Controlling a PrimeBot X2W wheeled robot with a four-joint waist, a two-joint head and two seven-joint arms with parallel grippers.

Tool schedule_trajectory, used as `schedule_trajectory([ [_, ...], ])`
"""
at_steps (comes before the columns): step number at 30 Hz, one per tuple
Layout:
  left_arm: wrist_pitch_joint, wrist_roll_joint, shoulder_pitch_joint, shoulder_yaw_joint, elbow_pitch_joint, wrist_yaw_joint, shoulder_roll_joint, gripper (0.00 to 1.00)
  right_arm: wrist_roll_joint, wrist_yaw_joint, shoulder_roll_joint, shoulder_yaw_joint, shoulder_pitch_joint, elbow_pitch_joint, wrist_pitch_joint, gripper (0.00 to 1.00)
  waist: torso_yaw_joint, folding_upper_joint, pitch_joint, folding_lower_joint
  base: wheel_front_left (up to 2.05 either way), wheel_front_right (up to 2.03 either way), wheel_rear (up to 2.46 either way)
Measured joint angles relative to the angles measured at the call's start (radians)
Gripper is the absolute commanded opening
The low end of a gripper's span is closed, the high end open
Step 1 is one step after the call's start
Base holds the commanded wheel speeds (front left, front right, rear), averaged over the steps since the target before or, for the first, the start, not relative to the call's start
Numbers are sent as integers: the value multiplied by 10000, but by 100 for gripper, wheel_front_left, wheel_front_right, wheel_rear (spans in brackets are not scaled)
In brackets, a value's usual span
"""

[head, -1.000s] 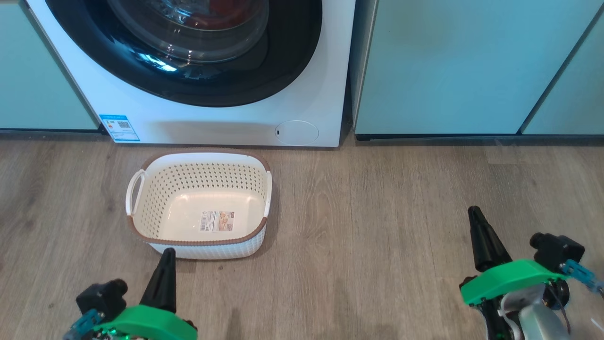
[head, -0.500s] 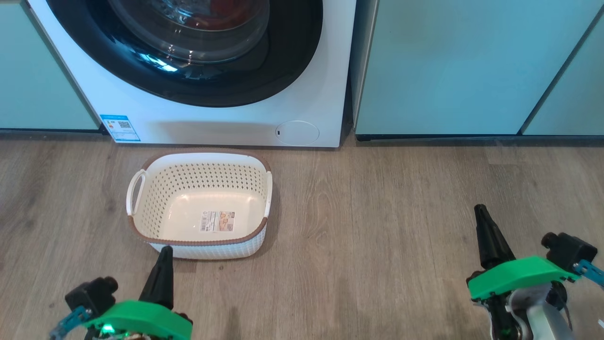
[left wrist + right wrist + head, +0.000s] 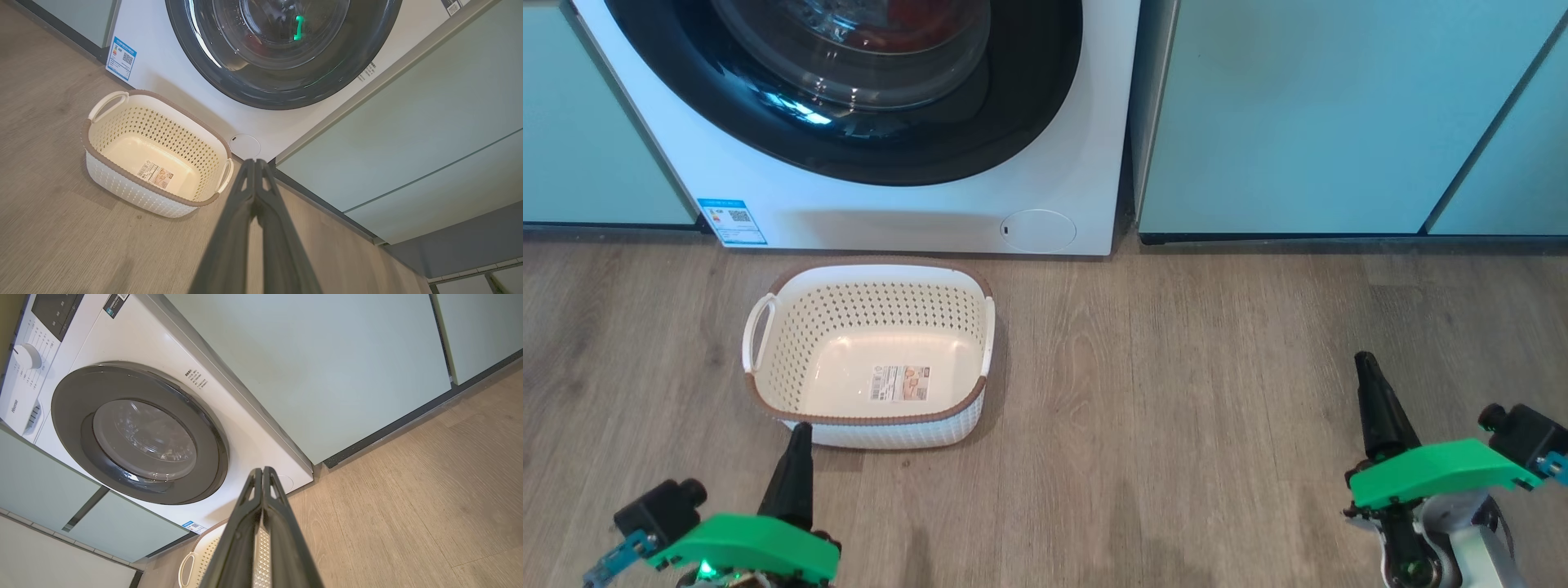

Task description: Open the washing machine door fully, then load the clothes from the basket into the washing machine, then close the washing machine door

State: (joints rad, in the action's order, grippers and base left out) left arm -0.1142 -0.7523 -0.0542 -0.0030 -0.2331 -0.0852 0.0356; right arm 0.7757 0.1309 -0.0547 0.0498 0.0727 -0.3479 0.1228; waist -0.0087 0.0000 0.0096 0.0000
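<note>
Retreat: left gripper (image 3: 799, 433) and right gripper (image 3: 1368, 363), jaws pressed together, empty, slid back; basket (image 3: 882, 262) bare, washing machine door (image 3: 1029, 98) closed, so task likely done.

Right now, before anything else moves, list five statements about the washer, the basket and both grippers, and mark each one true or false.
1. The basket is empty. True.
2. The washing machine door stands open. False: it is shut against the washing machine.
3. Red clothes show behind the door glass. True.
4. The left gripper holds a garment in its fingers. False: its fingers are closed on nothing.
5. The right gripper has its fingers spread wide. False: they are pressed together.
</note>
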Motion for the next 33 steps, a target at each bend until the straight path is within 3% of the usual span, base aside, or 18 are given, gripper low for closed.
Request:
schedule_trajectory([
  [33,886,-3413,417,334,-146,-163,2,0,3304,0,15,343,-2,245,-924,0,35,0,-26,0,0,0,0],
])
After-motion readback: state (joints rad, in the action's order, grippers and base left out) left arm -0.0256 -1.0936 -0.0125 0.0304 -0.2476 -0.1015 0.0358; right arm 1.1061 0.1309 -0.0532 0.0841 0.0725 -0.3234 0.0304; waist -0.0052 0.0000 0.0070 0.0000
